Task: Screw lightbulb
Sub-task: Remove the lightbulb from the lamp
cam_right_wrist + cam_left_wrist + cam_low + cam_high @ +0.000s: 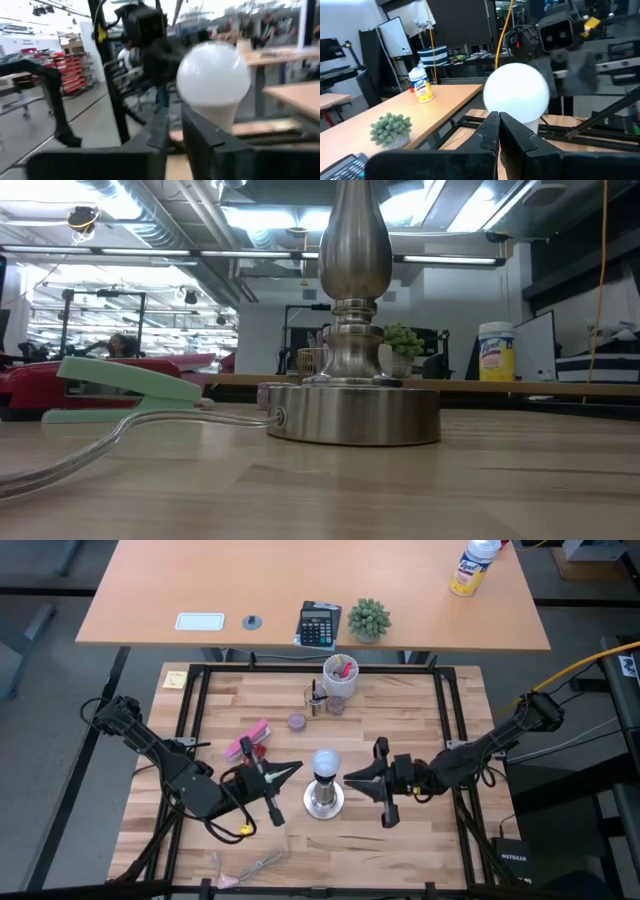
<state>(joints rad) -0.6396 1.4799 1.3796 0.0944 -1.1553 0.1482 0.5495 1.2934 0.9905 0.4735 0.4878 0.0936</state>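
Observation:
The frosted-white lightbulb [325, 762] stands upright with its base in the top of the silvery socket stand [323, 800], whose round foot [353, 418] rests on the wooden table. My left gripper [299, 769] is shut and level on the bulb's left. In the left wrist view its tips [498, 125] sit just before the bulb [516, 92]. My right gripper [347, 780] comes level from the right with a narrow gap between its fingers. In the right wrist view the bulb [213, 75] stands beside that gap, not in it. My left gripper's shut tips point at the bulb's lower globe [507, 117] from the table's left; the high view shows a small gap, and I cannot tell if they touch. My right gripper has one finger [200, 137] in front of the bulb's neck [220, 112]; whether it touches cannot be told.
Pink and green objects [250, 743] lie left of the stand, with a clear cord [130, 435] running to its foot. A white cup [340, 675] and small items sit at the far side. A coiled clear cord lies near the front edge. A black frame [445, 740] borders the table.

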